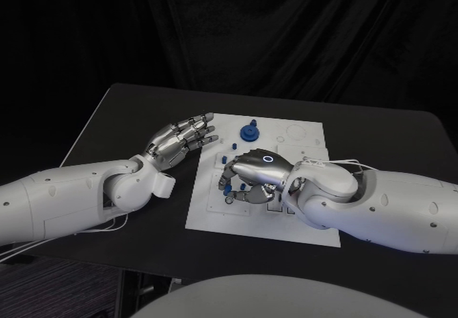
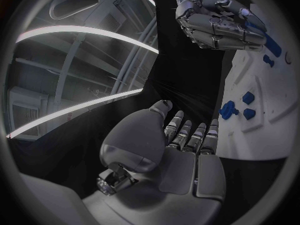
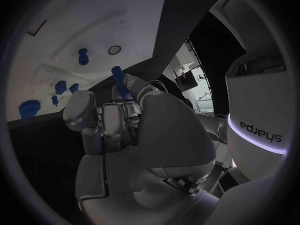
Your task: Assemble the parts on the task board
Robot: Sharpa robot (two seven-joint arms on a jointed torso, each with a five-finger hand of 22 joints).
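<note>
The white task board (image 1: 306, 142) lies in the middle of the black table. My right hand (image 1: 250, 175) is curled over the board's near left part and grips a slim blue peg (image 3: 117, 78) that sticks out from between its fingers. That same hand (image 2: 215, 20) and peg (image 2: 270, 44) also appear in the left wrist view. My left hand (image 1: 181, 140) hovers at the board's left edge, fingers spread and holding nothing. A round blue part (image 1: 250, 131) stands at the far side of the board. Small blue parts (image 1: 222, 159) sit near my right hand.
Several other blue parts (image 3: 60, 87) stand in the board (image 3: 56, 30), along with a round empty hole (image 3: 114, 50). Bare black table (image 1: 124, 112) lies to the left of the board and beyond it.
</note>
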